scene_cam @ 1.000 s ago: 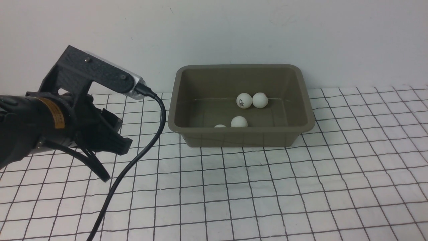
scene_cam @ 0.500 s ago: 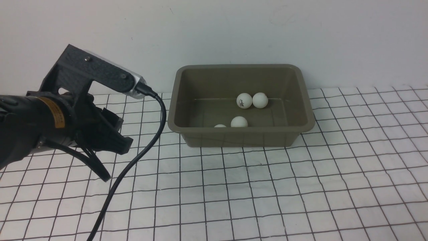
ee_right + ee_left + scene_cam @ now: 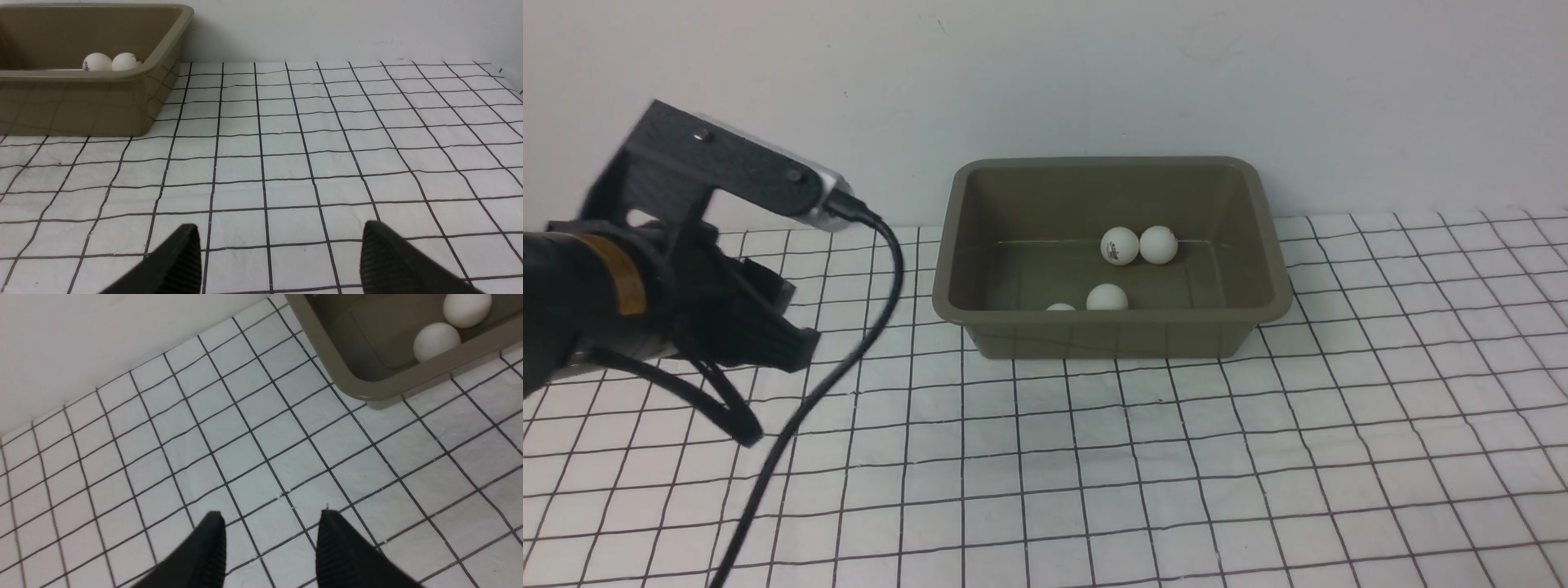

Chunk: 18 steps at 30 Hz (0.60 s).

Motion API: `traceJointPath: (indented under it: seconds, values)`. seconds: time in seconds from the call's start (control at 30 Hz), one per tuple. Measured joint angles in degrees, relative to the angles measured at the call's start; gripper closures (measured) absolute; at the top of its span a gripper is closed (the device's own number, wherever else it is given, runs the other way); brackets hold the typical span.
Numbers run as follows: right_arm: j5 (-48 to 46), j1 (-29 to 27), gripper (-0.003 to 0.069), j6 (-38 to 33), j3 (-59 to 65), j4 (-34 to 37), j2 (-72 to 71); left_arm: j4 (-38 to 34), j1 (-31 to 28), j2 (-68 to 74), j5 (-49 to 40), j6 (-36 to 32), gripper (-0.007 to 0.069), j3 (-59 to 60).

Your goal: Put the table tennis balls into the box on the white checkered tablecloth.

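Observation:
The olive-grey box [image 3: 1111, 331] stands on the white checkered tablecloth [image 3: 1176, 457] near the back wall. Several table tennis balls lie inside it: a pair side by side, one with a logo [image 3: 1119, 246] and one plain [image 3: 1158, 244], a nearer ball [image 3: 1107, 297], and another ball [image 3: 1060, 307] peeking over the front wall. My left gripper [image 3: 772, 392] hovers left of the box. In the left wrist view this gripper [image 3: 269, 516] has a narrow gap with bare cloth between its fingers. My right gripper [image 3: 280, 228] is wide open over bare cloth, with the box [image 3: 81, 102] off to one side.
A black cable [image 3: 849, 359] hangs from the left wrist camera down across the cloth. The white wall runs close behind the box. Checkered cloth stretches in front of and to the right of the box.
In the front view the left arm has drawn away to the left and slightly up, farther from the box. The balls and the box have not moved.

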<state>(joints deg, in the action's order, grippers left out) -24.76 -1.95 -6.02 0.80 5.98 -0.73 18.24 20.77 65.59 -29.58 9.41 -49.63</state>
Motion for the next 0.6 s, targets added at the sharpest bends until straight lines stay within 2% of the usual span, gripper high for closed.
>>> traceJointPath:
  seconds: [0.2,0.23,0.4,0.5,0.6]
  values:
    - [0.0,0.0,0.0185,0.0,0.0,0.0,0.0,1.2,-4.8,-13.5,-1.8,3.5,0.0346,0.2]
    - [0.0,0.0,0.0185,0.0,0.0,0.0,0.0,1.2,-8.9,-19.3,-1.9,3.8,0.0346,1.0]
    - [0.0,0.0,0.0185,0.0,0.0,0.0,0.0,-3.1,-21.8,-30.4,-4.7,3.8,0.0346,7.3]
    - [0.0,0.0,0.0185,0.0,0.0,0.0,0.0,-4.9,-24.0,-34.9,-4.4,3.7,0.0346,13.8]
    - [0.0,0.0,0.0185,0.0,0.0,0.0,0.0,-6.7,-24.4,-40.4,-0.5,3.7,0.0346,22.6]
